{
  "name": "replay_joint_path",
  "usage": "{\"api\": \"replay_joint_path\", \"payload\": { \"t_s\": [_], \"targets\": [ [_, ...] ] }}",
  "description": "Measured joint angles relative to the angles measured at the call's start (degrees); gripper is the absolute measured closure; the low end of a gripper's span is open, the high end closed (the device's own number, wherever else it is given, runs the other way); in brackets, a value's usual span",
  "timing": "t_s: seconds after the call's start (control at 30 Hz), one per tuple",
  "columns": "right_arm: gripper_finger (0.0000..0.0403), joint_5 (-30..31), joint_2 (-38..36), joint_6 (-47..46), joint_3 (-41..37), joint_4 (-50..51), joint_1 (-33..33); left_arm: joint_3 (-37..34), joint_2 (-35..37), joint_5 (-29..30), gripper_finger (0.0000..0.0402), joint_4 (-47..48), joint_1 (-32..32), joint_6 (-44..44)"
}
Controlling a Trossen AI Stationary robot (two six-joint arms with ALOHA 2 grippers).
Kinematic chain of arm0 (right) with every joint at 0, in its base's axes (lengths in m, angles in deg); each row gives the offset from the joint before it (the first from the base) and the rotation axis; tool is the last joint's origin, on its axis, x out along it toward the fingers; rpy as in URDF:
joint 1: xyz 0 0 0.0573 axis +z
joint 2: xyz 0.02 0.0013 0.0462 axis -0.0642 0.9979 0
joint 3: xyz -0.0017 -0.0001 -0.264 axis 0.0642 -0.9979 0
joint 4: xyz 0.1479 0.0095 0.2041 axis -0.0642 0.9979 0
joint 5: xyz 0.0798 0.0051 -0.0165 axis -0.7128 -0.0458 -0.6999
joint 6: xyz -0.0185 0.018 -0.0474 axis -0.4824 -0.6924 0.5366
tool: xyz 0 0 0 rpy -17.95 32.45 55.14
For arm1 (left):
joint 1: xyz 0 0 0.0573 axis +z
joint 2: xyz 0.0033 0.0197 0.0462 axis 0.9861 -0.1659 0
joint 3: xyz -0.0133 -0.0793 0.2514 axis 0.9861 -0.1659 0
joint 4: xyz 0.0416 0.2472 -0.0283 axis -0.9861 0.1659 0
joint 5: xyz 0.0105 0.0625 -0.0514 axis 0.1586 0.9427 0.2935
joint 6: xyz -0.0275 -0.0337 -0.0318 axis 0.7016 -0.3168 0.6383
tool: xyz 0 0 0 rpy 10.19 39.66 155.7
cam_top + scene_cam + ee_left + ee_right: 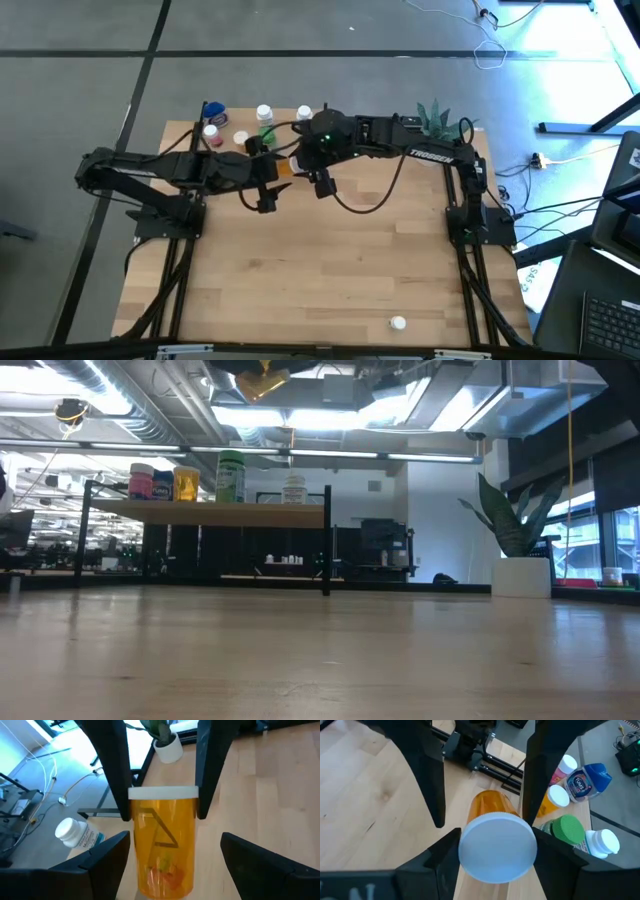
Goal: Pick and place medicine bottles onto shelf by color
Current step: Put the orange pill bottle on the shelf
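An orange medicine bottle (283,165) with a white cap hangs in the air between both arms, in front of the shelf (250,512). My right gripper (497,835) is shut on it. My left gripper (175,837) is open, its fingers standing on either side of the orange body. Pink (141,482), blue (163,485), orange (186,483), green (231,475) and white (293,490) bottles stand on the shelf top. A small white bottle (398,322) lies alone near the table's near edge. My right gripper pinches the orange bottle's white cap (162,793) between its two fingers, one on each side of the cap's rim. The bottle is lifted clear of the table, its orange body (492,802) pointing away from the fingers toward my left gripper.
A potted green plant (435,118) stands at the table's far right corner. Thin black posts (327,540) carry the shelf at the far left. A white bottle (75,832) shows beyond the held one in the left wrist view. Bare tabletop (330,270) spreads across the middle and near side.
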Motion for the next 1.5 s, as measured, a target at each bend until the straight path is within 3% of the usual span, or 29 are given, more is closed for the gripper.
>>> {"api": "replay_joint_path", "payload": {
  "t_s": [1.03,1.5],
  "targets": [
    [0.0181,0.0,0.0,-0.4,-0.1,0.2,0.0,0.1,-2.0,1.2,0.0214,-1.0,0.1,-2.3],
    [0.0180,0.0,0.0,-0.3,-0.1,0.0,0.0,0.1,-2.4,1.7,0.0220,-1.0,0.0,-2.3]
  ]
}}
